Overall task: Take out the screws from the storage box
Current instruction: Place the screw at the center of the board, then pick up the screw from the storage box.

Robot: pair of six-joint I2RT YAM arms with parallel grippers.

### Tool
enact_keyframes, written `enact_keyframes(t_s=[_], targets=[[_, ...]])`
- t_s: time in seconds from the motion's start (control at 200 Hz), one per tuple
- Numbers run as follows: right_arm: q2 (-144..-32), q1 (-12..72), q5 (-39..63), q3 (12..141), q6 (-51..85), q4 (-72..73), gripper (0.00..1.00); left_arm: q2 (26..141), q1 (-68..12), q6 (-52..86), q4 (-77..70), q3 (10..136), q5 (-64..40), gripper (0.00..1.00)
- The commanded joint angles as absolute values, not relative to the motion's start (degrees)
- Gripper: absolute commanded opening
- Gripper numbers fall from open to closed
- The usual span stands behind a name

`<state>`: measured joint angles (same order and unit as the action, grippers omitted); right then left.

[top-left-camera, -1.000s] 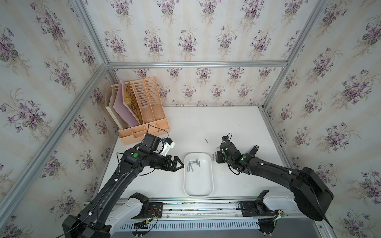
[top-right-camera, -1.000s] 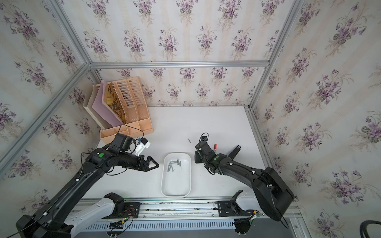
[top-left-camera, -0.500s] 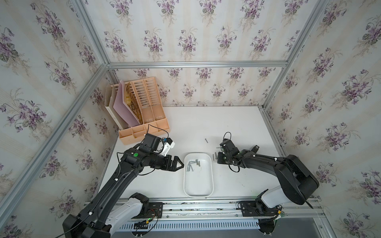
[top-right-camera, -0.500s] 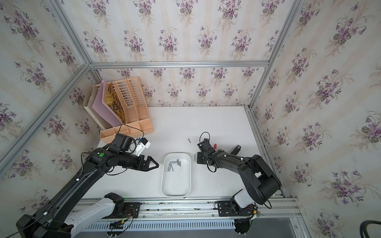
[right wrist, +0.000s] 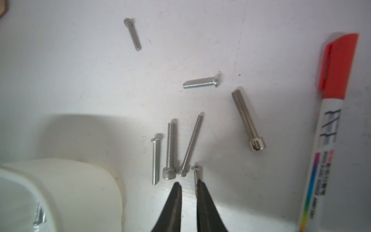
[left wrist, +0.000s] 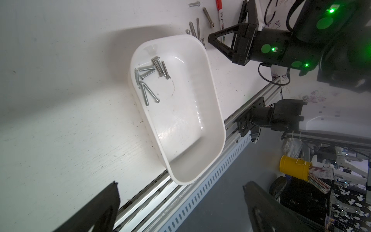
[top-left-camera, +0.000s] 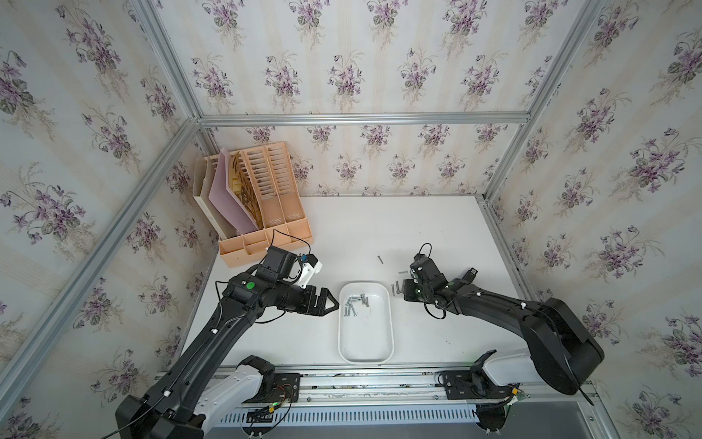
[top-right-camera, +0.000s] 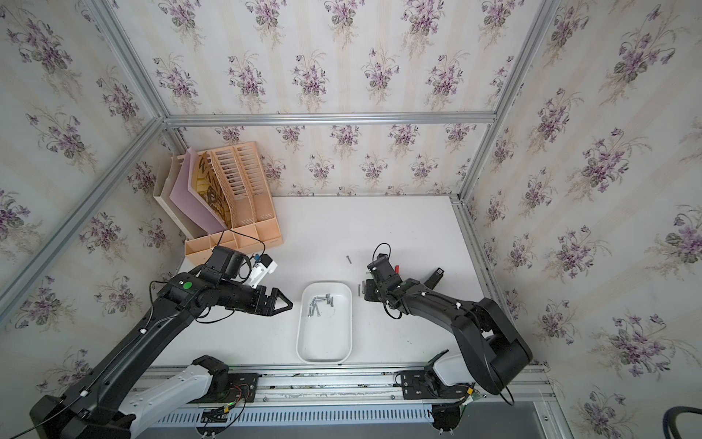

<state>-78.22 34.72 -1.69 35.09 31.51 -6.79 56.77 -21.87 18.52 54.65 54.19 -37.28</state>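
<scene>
Right hand [right wrist: 188,181] — jaws barely parted, gripping nothing — at two o'clock of the storage box [top-left-camera: 366,338], among loose screws [right wrist: 170,150] (left hand [top-left-camera: 334,304] spread wide, at ten).

Loose screws [right wrist: 170,150] and marker [right wrist: 329,124] clutter table [top-left-camera: 380,228] beside box [top-left-camera: 366,334]

This is a robot test cell in a lab, dressed up to look like a room. Floral wallpaper panels [top-left-camera: 361,57] hang inside a bare aluminium frame [top-left-camera: 361,118] that boxes in a white tabletop [top-left-camera: 380,228]. Two black robot arms [top-left-camera: 212,334] are bolted to a slotted metal rail [top-left-camera: 361,380] at the table's near edge. In the left wrist view, past that rail and away from the right gripper [left wrist: 210,38], a yellow tin [left wrist: 294,168] stuffed with rods stands amid crowded gear [left wrist: 341,152].
</scene>
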Motion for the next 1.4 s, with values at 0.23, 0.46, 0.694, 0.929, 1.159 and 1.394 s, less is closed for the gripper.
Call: enact_keyframes(t_s=[0.23,0.46,0.694,0.929,1.159,1.394], targets=[[-66.33,44.5,-4.33,32.96,27.96,-1.46,0.21,57.0,-21.81,18.44,54.72,54.29,-37.0,1.0],[-71.54,57.29,-10.07,37.6,23.81,-1.48,0.18,57.0,-21.84,18.45,54.68,54.32,-37.0,0.99],[-80.5,58.27,-5.44,41.23,23.17,-1.87,0.16,56.6,-21.96,18.41,54.72,54.32,-37.09,0.99],[-87.54,58.27,-4.9,45.02,22.81,-3.76,0.16,56.97,-21.97,18.45,54.75,54.24,-37.05,0.99],[-92.98,58.27,-9.28,49.3,23.82,-7.32,0.16,56.78,-21.97,18.41,54.72,54.32,-36.98,1.0],[-98.18,58.18,-11.31,53.09,24.16,-10.02,0.14,56.69,-22.03,18.46,54.71,54.34,-37.16,0.99]])
